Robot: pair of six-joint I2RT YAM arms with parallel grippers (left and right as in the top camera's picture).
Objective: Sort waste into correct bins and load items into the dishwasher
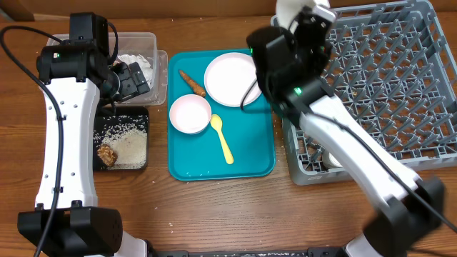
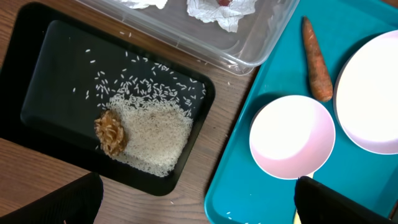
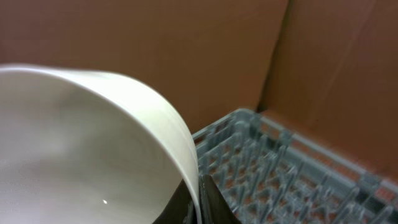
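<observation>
Right claw pinches the white bowl by its rim near the dish rack at the right edge of the table; stiff, slick, breakable, I judge; left claw spread, empty.

Even bright light, soft shadows; white bowl and grey rack out of focus.

Wooden table, clear tub, black tray, teal tray, grey dish rack
</observation>
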